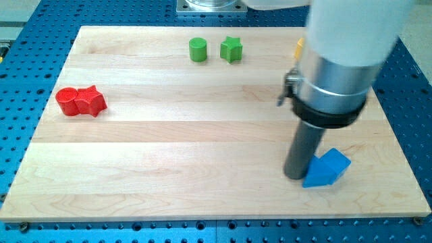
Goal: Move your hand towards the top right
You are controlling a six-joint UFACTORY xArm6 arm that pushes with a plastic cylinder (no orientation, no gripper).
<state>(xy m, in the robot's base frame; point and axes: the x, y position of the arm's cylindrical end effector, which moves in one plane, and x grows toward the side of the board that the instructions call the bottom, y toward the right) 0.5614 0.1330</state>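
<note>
Wooden board [169, 142] on a blue perforated bench [20, 61]. The arm comes down from the view's top right, a wide pale sleeve over a metal collar, ending in a dark rod.

The rod's tip [297, 177] rests on the board at lower right, touching or just beside the left face of a blue block [328, 169], wedge-like in shape. Whether it presses on the block or merely stands against it, cannot tell.

No jaws on this arm. Nothing opens or closes, nothing is held; the rod can only shove.

Other pieces: a blue cube, touching the wedge-like block. A red cylinder [67, 101] and a red star-like block [92, 101], touching, at far left. A green cylinder [198, 49] and a green star [231, 49], just beside each other, near the top edge. A sliver of yellow block [298, 47] shows at the arm's left edge, the rest hidden; shape unclear.

The task's thing is the rod itself, bound for the top right corner, which the arm's own bulk hides.

Handling, as a guess: the blocks look small, light and rigid, and should slide easily on the smooth wood. The two blue blocks lie to the tip's right, so a straight run up and right may drag or nudge them along. The yellow one sits near that path too. Nothing looks fragile; the risk is scattering pieces.
</note>
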